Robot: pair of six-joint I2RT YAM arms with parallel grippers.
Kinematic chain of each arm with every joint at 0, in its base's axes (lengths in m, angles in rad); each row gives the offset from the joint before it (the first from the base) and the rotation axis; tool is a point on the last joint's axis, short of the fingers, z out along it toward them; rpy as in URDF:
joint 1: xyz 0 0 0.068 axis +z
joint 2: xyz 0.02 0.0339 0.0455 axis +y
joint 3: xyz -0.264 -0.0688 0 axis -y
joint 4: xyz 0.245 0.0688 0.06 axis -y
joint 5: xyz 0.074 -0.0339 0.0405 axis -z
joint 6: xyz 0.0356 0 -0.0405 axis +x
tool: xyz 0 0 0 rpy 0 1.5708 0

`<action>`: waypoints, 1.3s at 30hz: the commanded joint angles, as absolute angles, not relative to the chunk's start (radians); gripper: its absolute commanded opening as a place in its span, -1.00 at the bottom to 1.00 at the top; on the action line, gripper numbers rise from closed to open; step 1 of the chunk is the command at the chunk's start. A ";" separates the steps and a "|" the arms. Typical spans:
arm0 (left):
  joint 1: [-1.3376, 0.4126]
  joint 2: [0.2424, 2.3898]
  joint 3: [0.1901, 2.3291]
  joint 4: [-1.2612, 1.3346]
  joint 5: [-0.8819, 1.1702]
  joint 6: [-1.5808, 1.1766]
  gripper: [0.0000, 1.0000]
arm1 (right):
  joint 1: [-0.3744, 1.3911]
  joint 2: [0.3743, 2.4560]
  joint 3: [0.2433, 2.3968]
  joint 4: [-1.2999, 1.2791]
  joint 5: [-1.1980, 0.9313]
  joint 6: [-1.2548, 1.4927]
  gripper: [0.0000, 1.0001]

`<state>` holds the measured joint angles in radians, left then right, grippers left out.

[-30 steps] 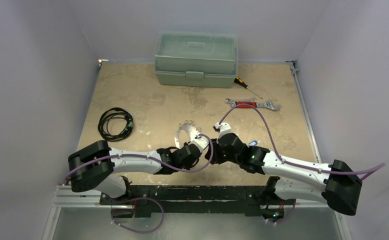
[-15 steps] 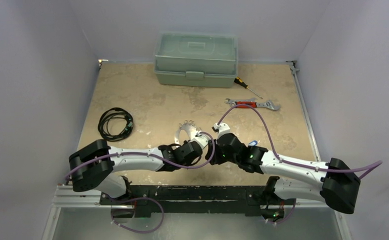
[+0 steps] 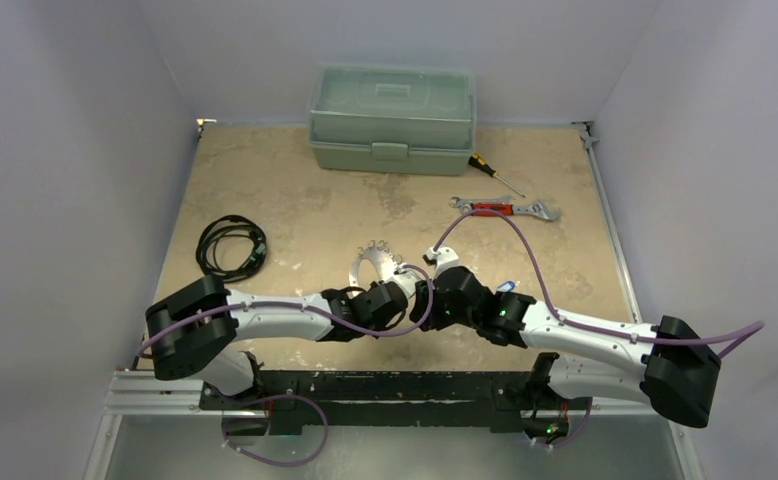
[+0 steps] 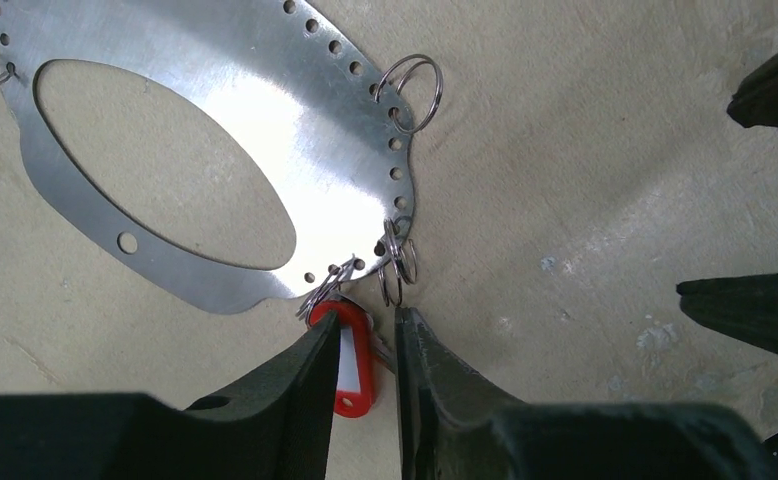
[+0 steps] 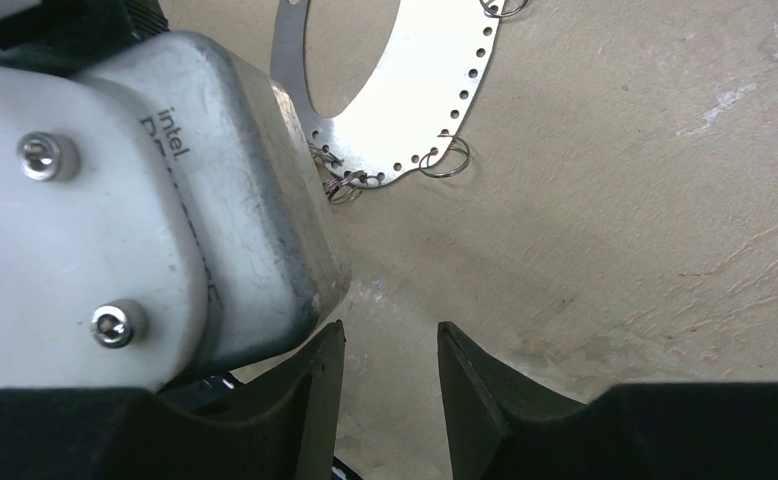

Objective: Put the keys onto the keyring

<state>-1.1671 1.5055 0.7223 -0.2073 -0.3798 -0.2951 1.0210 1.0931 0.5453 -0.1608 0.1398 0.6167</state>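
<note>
- You are looking into a booth with pale lavender-grey walls (image 3: 65,150) on three sides, plain and bare
- Your table (image 3: 295,190) is a beige, mottled surface with faint pale scuffs; it fills the middle of the top view
- The left arm (image 3: 265,318) and right arm (image 3: 585,335) reach in from the lower corners and meet just below the centre of the frame
- A pale green toolbox (image 3: 392,120), lid shut, sits at the top centre against the back wall
- A coiled black cable (image 3: 231,247) lies at centre left, well apart from everything else
- The keyring (image 4: 265,110) lies flat on the table at the centre, just above the two wrists; up close it is a flat shiny plate with an oval cut-out and small holes along its rim
- A red-handled wrench (image 3: 505,209) lies right of centre, and a screwdriver (image 3: 489,169) sits just above it, beside the toolbox
- Your right gripper (image 5: 387,340) stands open over bare table with nothing between its fingers
- Your left gripper (image 4: 367,320) has its fingers drawn narrow around the red-tagged key (image 4: 353,365), at the plate's lower edge; you cannot tell whether they pinch it
- A blue tag (image 3: 506,287) shows beside the right arm, too small to read further
- Small split rings (image 4: 410,90) hang from the plate's rim
</note>
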 commanded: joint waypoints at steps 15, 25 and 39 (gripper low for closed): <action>-1.194 1.543 0.864 -0.210 -0.402 -0.303 -0.48 | 1.026 1.122 0.577 -0.121 0.129 0.589 -0.15; -1.209 1.557 0.853 -0.181 -0.385 -0.310 -0.51 | 1.026 1.135 0.581 -0.117 0.120 0.591 -0.14; -1.284 1.549 0.912 -0.204 -0.435 -0.382 -0.38 | 1.026 1.129 0.581 -0.126 0.118 0.592 -0.14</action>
